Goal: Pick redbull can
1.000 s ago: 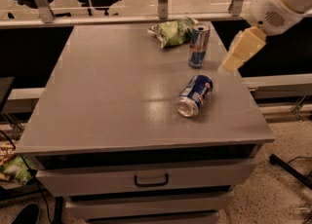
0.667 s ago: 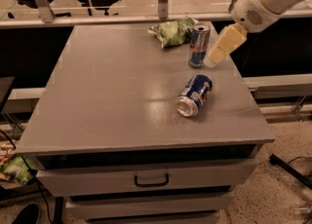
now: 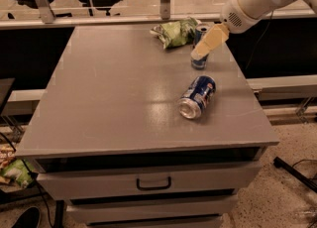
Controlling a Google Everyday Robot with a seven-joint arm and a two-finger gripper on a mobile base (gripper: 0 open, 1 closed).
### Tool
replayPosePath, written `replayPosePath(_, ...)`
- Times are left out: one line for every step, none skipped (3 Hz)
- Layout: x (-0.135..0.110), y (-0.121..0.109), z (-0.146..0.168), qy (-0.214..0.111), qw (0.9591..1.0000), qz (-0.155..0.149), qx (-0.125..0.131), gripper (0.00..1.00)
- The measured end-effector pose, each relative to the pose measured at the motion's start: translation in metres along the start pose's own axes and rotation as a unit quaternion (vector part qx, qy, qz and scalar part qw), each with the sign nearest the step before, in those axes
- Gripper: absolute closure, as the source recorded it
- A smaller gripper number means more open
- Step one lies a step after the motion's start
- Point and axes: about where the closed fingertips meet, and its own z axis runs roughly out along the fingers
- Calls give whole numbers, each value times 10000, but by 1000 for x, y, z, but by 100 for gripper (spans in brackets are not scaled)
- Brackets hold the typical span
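The redbull can point(image 3: 199, 62), tall, slim, blue and silver, stands upright at the back right of the grey table point(image 3: 114, 93). My gripper point(image 3: 205, 45) comes in from the upper right on a white arm and its cream-coloured fingers point(image 3: 212, 39) lie right in front of the can's upper half, hiding much of it. A wider dark blue soda can point(image 3: 197, 96) lies on its side nearer the front, its silver top facing me.
A green snack bag point(image 3: 174, 32) lies at the table's back edge just left of the redbull can. The table's right edge is close to both cans. Drawers point(image 3: 153, 182) sit under the top. Office chairs stand behind a rail.
The arm and gripper have swung left and down from beyond the table's right edge to just in front of the redbull can. Both cans and the bag have stayed put.
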Motion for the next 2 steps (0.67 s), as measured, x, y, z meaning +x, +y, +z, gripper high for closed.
replayPosePath(-7,-8,19,-59,9998,167,6,0)
replayPosePath(-10,-12,32,-78,9996,264,-21,0)
